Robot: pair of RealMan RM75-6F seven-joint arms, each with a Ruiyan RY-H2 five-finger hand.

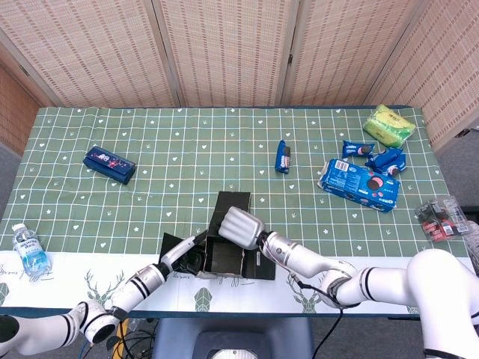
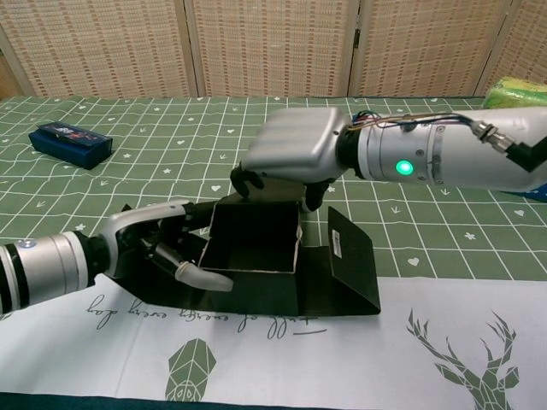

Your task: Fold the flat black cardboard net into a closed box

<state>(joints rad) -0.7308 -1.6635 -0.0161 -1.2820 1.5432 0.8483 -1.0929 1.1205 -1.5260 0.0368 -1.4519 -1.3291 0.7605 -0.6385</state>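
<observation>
Black cardboard net point(image 2: 253, 248), half-folded (walls up), at counter's point(image 1: 150, 134) 6 o'clock edge; left hand point(image 2: 167, 243) grips its 9 o'clock wall; right hand point(image 2: 295, 152) presses fingers on the 12 o'clock wall.

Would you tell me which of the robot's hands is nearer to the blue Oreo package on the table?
Right. The right hand sits over the black cardboard box, on the side toward the Oreo package. The left hand is at the box's opposite side, farther away.
</observation>
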